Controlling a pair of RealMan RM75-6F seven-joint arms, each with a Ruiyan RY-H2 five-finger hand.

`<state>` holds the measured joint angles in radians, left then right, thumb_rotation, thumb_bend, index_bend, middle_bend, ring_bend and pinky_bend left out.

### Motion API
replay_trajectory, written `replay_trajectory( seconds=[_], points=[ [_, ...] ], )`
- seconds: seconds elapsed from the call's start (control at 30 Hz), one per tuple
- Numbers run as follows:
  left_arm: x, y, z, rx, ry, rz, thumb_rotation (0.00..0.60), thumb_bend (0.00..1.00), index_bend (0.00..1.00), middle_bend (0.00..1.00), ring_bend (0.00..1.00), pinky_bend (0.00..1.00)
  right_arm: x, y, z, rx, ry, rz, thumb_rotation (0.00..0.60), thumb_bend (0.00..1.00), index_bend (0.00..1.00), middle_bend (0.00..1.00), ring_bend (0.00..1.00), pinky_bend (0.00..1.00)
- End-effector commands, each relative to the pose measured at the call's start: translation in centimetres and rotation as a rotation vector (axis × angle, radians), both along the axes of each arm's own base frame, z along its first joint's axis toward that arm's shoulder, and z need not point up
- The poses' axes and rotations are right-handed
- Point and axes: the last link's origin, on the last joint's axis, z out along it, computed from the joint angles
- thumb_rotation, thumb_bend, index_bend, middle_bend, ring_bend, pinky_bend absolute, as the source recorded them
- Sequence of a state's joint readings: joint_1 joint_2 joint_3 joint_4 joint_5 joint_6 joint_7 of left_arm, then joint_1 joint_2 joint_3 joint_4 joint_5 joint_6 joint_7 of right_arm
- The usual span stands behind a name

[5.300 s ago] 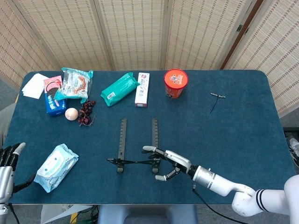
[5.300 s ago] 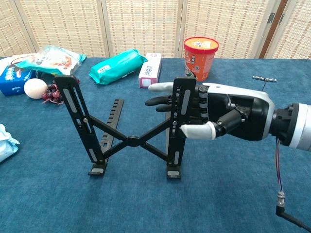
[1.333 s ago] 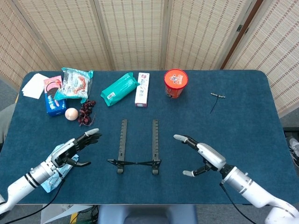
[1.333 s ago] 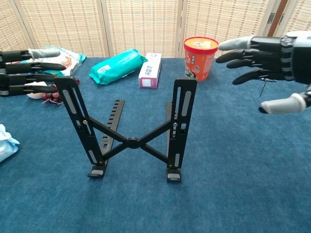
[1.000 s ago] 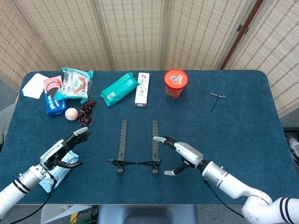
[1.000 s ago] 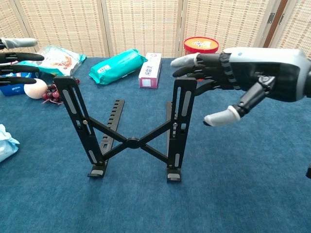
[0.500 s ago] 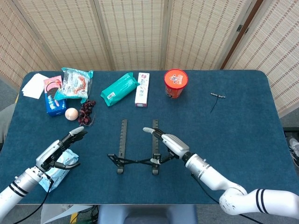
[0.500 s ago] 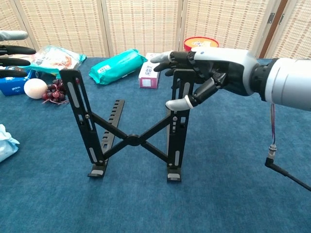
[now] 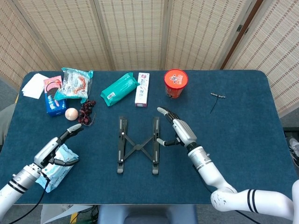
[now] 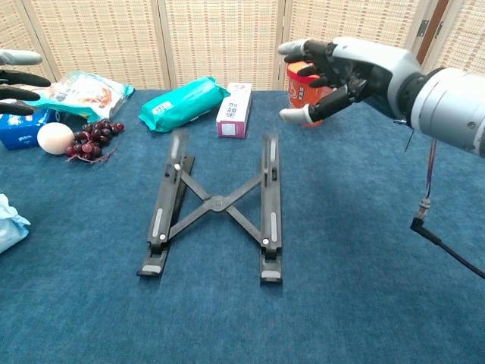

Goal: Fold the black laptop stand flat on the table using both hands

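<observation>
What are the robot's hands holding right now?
Nothing. The right hand and the left hand are both open and apart from the laptop stand.

Black metal laptop stand [image 9: 137, 146] lying folded down on the blue counter [image 9: 243, 135].

Its two long slotted rails [image 10: 270, 205] run side by side from near edge to far, joined by thin crossed struts that meet at a round pivot [image 10: 217, 202] midway between them. The rails lie low against the cloth, close to flat, their small feet at the near end.
</observation>
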<state>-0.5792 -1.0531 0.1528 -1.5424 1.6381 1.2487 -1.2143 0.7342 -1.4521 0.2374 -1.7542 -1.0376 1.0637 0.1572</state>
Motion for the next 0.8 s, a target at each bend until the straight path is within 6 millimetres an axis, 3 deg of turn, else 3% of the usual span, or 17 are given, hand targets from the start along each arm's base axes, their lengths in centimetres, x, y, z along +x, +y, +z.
replay_trajectory(
  seconds=[0.03,0.43,0.57,0.8],
  points=[
    [-0.2,1.8,-0.6,0.098,0.230,-0.061,0.600,0.18,0.04,0.11,0.07,0.07,-0.9,1.2,1.9,-0.066,0.078,0.079,0.600,0.15,0.00,0.04,0.00,0.00],
    [0.1,4.9,-5.5,0.206,0.663,-0.236,0.600,0.18,0.04,0.11,0.07,0.07,-4.4,3.8,2.8,-0.238,0.437,0.327,0.600,0.05,0.00,0.02,0.00,0.00],
    [0.4,5.7,-7.2,0.225,0.732,-0.263,0.600,0.18,0.04,0.11,0.07,0.06,-5.7,4.2,2.0,-0.261,0.544,0.363,0.600,0.04,0.00,0.01,0.00,0.00],
    [1.2,6.9,-9.9,0.254,0.801,-0.312,0.600,0.18,0.01,0.10,0.07,0.06,-6.3,4.6,0.5,-0.247,0.592,0.384,0.600,0.04,0.00,0.00,0.00,0.00]
  ],
)
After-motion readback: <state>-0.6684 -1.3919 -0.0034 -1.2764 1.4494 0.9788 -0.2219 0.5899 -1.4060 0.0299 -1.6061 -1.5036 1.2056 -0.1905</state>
